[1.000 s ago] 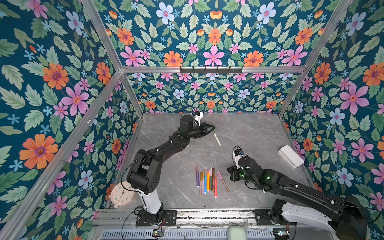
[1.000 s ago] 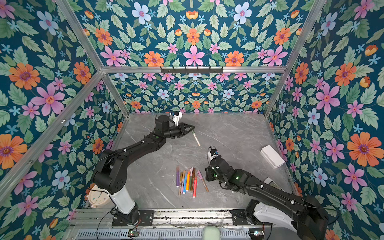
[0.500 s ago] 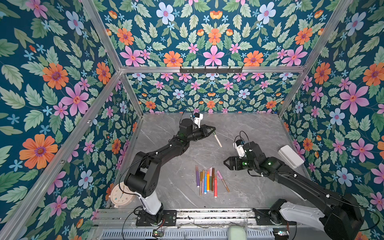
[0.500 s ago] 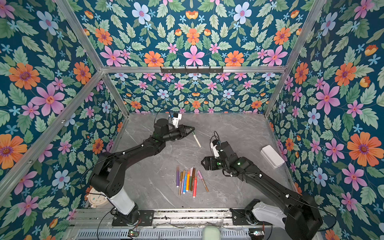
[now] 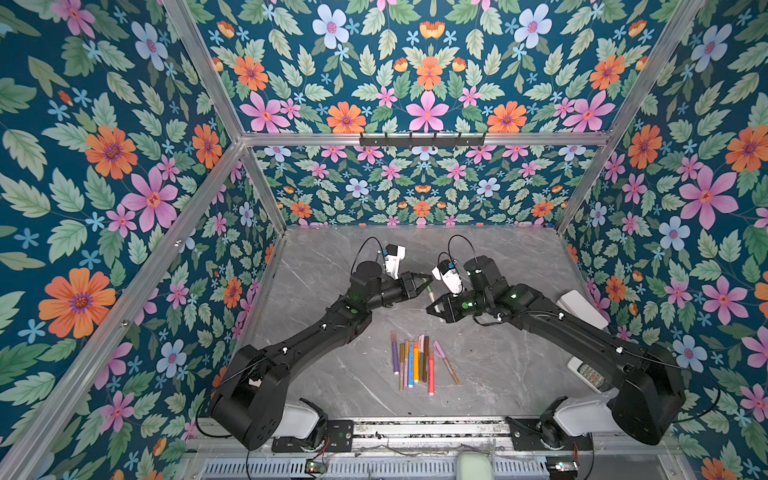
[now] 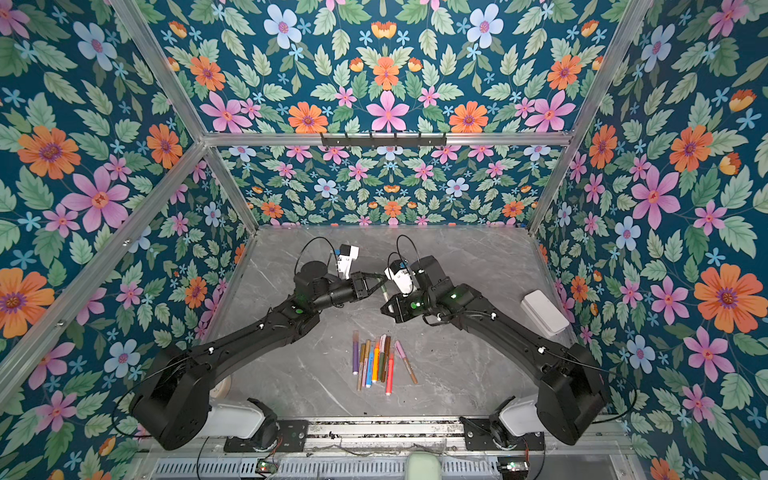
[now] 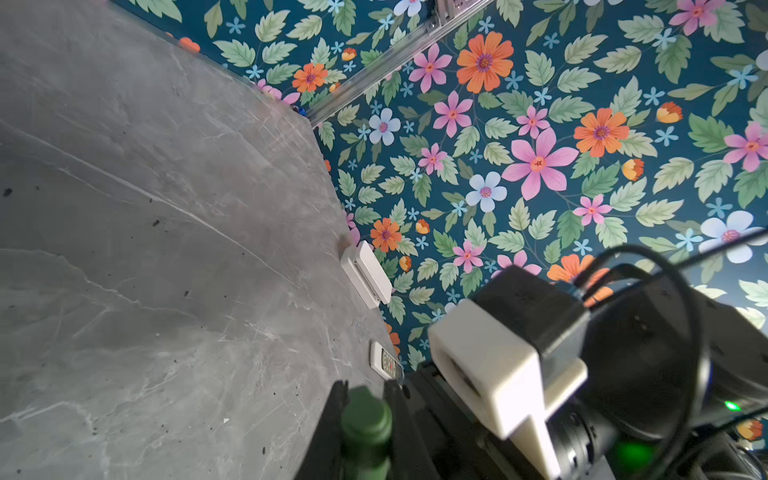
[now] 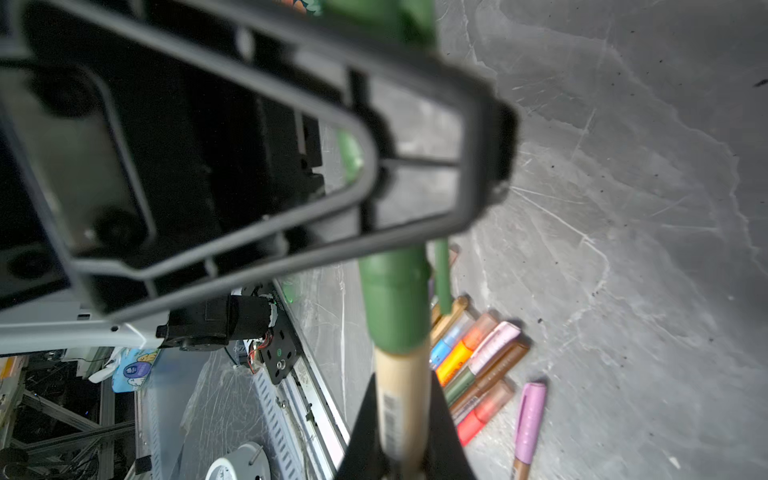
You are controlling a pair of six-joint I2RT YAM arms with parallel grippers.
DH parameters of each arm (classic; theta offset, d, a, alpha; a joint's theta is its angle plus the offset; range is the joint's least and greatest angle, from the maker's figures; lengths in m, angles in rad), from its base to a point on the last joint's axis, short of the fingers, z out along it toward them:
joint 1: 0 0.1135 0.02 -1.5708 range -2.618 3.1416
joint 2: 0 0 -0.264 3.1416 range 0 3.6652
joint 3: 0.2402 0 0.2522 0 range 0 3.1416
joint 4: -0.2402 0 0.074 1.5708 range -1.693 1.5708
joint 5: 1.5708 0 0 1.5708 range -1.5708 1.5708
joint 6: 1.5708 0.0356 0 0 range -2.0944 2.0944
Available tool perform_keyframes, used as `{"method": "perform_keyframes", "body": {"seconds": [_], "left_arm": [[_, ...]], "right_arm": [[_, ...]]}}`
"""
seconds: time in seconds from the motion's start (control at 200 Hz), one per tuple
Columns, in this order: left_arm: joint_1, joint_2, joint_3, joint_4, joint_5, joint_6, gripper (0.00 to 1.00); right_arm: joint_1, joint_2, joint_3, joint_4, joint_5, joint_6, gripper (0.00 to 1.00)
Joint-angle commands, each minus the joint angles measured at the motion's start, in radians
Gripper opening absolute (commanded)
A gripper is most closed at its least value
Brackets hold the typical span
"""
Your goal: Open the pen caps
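I count nine pens [image 5: 416, 361] lying on table [image 5: 332, 270]: one each of purple, gold, blue, orange, green, brown, red, pink, plus one pale thin one I can't name by colour. They overlap, so my tally may be off by one.

- One more pen [image 8: 401, 399] off table, with one green cap [image 8: 395, 303] on it.
- White box [image 5: 582, 307]: one.
- Keypad remote [image 5: 590, 374]: one.
- Clock [image 8: 241, 461]: one, partly hidden.
- Arms: two, left arm [image 5: 316, 332] and right arm [image 5: 582, 336].

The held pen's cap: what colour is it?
The cap is green; the right wrist view shows it best.
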State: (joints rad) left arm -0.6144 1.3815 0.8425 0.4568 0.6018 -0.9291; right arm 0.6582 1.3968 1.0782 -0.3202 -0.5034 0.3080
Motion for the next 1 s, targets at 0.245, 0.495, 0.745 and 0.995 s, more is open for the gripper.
{"method": "perform_keyframes", "body": {"seconds": [0.245,0.495,0.745,0.995], "left_arm": [[0.246,0.146,0.296,-0.111,0.072,0.131,0.0],[0.245,0.171,0.21,-0.05,0.069,0.098,0.0],[0.198,0.343,0.314,-0.472,-0.208,0.412,0.0],[0.123,0.505,0.414,-0.702,-0.559,0.574,0.0]], "right_arm": [[0.263,-0.17,-0.332,0.183,0.232,0.214,0.0],[0.216,-0.256,-0.305,-0.013,0.42,0.241,0.0],[-0.043,-0.251,-0.264,-0.247,0.435,0.222,0.0],[-0.063,-0.271,-0.276,-0.307,0.52,0.202,0.0]]}}
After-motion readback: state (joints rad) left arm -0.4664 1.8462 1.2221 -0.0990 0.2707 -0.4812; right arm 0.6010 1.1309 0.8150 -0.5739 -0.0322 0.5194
